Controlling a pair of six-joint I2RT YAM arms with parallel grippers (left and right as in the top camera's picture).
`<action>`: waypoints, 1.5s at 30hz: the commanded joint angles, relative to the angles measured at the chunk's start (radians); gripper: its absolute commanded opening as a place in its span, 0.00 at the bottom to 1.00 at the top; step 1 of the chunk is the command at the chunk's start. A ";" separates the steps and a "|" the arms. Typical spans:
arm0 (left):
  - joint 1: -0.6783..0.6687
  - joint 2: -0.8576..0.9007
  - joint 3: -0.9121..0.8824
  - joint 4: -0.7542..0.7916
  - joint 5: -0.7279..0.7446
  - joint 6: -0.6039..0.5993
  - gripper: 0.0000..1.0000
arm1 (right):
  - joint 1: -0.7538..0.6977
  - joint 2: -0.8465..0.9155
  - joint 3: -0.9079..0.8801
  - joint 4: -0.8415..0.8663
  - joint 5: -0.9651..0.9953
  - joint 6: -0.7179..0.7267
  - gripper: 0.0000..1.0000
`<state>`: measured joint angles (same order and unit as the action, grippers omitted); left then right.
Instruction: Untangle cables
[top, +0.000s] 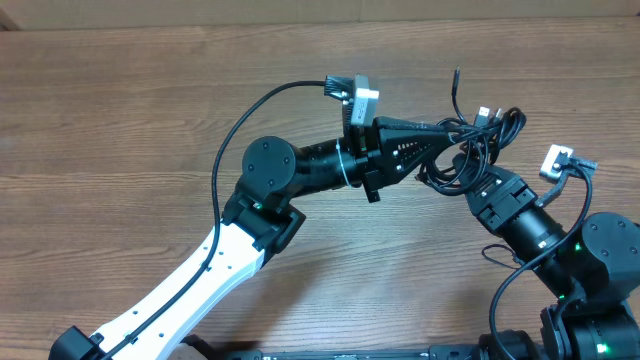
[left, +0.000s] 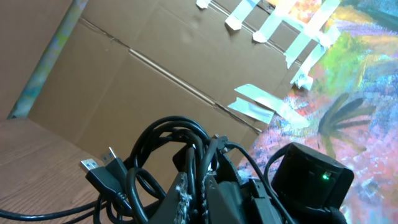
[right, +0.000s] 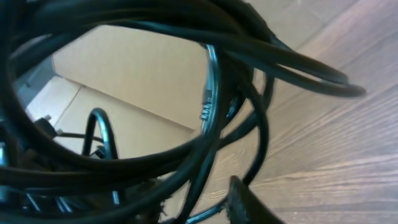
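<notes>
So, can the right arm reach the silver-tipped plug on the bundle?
Probably yes: the silver-tipped plug sticks out free near the right gripper, though loops of the cables crowd that gripper.

Brown wood-grain bench, grain running left-right, matte finish, seen lower left in left wrist view & at right in right wrist view, black cables bunched over right-centre, contact w/ bench unclear

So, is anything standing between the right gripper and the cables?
Nothing visible does. The right gripper is right at the cables, whose loops fill its wrist view. The only other thing there is the left gripper, closed on the same tangle from the opposite side.
</notes>
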<state>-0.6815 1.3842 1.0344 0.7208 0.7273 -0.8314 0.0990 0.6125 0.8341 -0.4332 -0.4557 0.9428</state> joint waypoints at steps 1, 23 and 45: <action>-0.027 -0.005 0.024 0.010 0.032 0.005 0.04 | 0.003 0.002 0.003 0.006 0.006 0.000 0.20; 0.056 -0.004 0.024 0.001 -0.039 0.004 0.04 | 0.003 0.002 0.003 -0.034 -0.028 -0.010 0.04; 0.087 -0.004 0.024 -0.154 -0.193 -0.032 0.04 | 0.003 0.002 0.003 -0.031 -0.338 -0.419 0.04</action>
<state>-0.6079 1.3884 1.0344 0.5529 0.6197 -0.8337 0.0990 0.6212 0.8341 -0.4610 -0.6754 0.6418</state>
